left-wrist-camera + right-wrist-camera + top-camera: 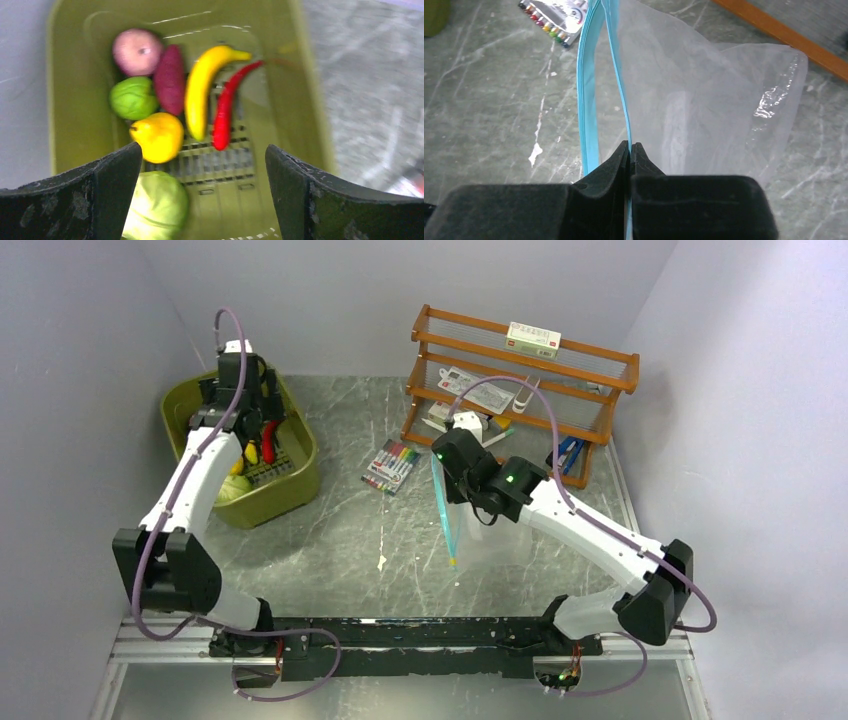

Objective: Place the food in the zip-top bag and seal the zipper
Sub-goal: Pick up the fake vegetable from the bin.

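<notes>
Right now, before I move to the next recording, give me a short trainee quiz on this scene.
1. True or false: the right gripper is shut on the zip-top bag.
2. Where is the banana? A in the olive tub; B in the zip-top bag; C in the right gripper.
3. Fill in: the left gripper is ___.
Key: 1 true; 2 A; 3 open.

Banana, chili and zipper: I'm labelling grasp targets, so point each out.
banana (pixel 198 94), left wrist view, middle of its yellow body.
chili (pixel 223 117), left wrist view, lower red half.
zipper (pixel 584 100), right wrist view, its left teal strip.
</notes>
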